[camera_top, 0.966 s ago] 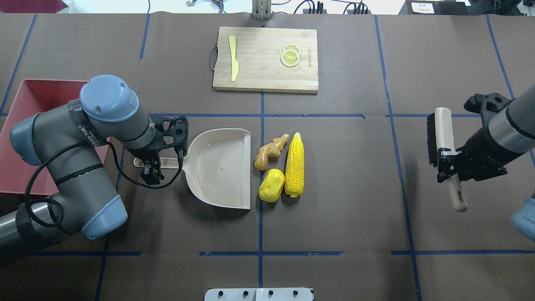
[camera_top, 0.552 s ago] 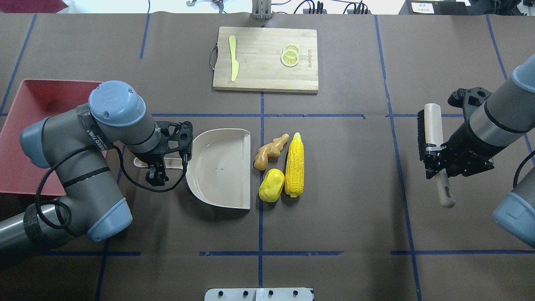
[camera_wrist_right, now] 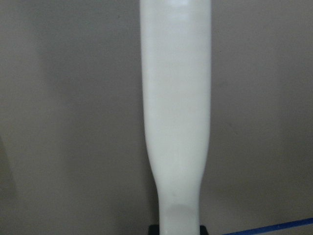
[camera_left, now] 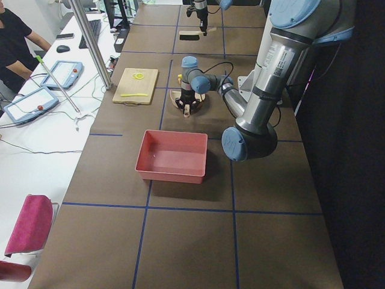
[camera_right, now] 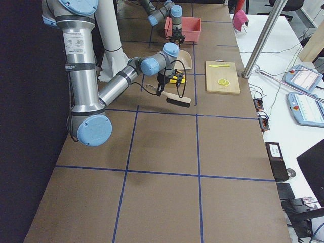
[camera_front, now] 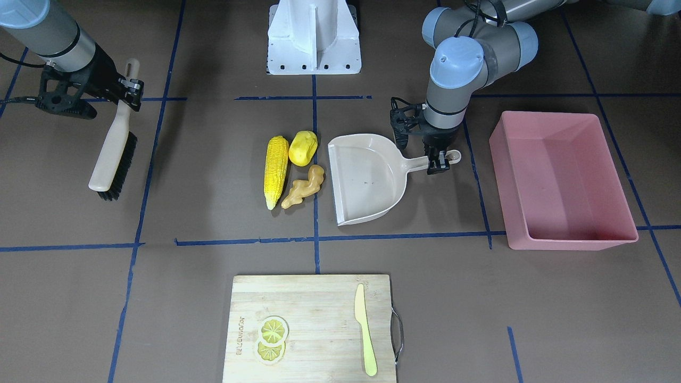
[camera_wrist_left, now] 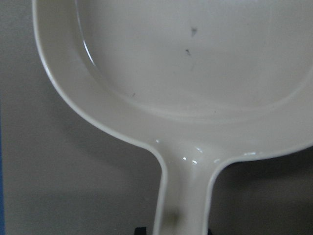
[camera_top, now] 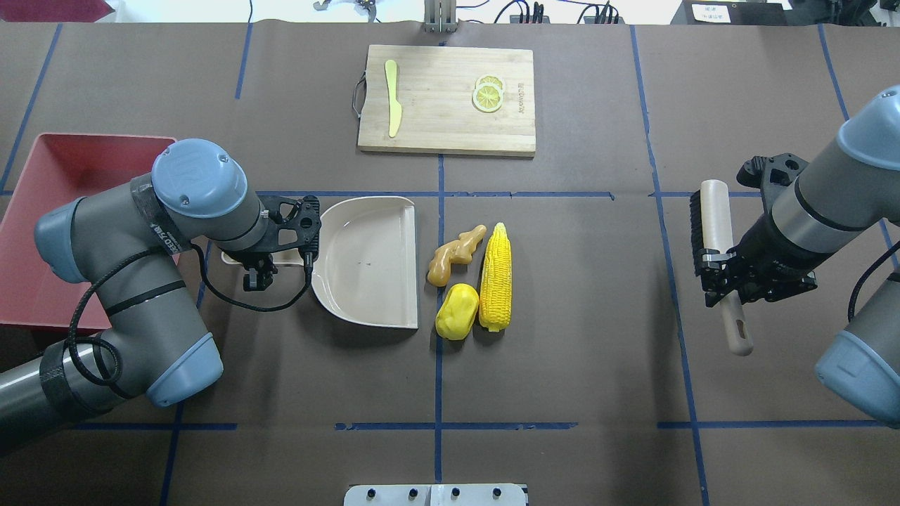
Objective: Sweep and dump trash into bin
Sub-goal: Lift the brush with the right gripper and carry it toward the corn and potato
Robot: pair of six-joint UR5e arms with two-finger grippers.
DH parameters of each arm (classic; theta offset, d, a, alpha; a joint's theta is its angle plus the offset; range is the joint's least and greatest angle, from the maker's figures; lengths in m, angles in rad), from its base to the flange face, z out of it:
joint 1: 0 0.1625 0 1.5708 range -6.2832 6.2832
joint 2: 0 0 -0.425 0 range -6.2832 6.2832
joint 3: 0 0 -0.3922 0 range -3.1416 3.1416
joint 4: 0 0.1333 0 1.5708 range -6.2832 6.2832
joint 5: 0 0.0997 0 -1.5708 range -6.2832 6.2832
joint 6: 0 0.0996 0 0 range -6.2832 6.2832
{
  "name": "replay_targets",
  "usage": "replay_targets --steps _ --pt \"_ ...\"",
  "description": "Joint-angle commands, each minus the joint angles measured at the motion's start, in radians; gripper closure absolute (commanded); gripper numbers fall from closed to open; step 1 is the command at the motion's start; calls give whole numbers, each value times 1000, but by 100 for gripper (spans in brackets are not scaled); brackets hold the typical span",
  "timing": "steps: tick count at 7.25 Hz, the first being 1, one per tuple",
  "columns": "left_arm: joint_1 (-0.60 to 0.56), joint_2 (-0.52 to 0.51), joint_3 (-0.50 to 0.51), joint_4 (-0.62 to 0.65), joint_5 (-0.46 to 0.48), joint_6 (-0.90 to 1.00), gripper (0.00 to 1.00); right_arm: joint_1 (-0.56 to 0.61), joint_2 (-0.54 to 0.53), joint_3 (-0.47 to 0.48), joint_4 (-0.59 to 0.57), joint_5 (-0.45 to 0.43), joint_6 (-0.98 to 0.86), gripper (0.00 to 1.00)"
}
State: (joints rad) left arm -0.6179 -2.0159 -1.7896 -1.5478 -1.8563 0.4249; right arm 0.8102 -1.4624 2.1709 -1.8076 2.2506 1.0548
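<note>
The trash lies mid-table: a corn cob (camera_top: 496, 277) (camera_front: 276, 167), a yellow potato-like lump (camera_top: 457, 311) (camera_front: 303, 148) and a tan ginger root (camera_top: 455, 254) (camera_front: 303, 187). A beige dustpan (camera_top: 369, 260) (camera_front: 367, 178) (camera_wrist_left: 195, 73) sits just left of them with its open edge facing them. My left gripper (camera_top: 256, 270) (camera_front: 437, 159) is shut on its handle. My right gripper (camera_top: 724, 281) (camera_front: 130, 88) is shut on a hand brush (camera_top: 710, 225) (camera_front: 111, 154) (camera_wrist_right: 176, 98), far right of the trash. The pink bin (camera_top: 63, 176) (camera_front: 558, 175) (camera_left: 173, 156) stands behind my left arm.
A wooden cutting board (camera_top: 446, 126) (camera_front: 314, 298) with a pale yellow knife (camera_top: 392, 98) and lemon slices (camera_top: 488, 93) lies on the far side of the table. The white robot base (camera_front: 314, 37) is at the near side.
The dustpan has shifted toward the far side with my left gripper on its handle. My right arm has carried the brush leftward, nearer the trash.
</note>
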Motion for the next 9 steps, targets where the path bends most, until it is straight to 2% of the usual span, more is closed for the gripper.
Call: replay_targets --steps 1,5,8,9 --pt "1 -1 -34 18 9 5 100 -2 22 0 -1 0 1 100" --pt "10 -98 -56 265 15 9 100 -26 25 -5 -1 -5 5 100" --pt "36 -99 -53 273 57 8 100 -129 75 -11 -1 -55 98 100" --pt "40 -101 -53 272 57 5 100 -185 112 -20 -2 -103 170 100"
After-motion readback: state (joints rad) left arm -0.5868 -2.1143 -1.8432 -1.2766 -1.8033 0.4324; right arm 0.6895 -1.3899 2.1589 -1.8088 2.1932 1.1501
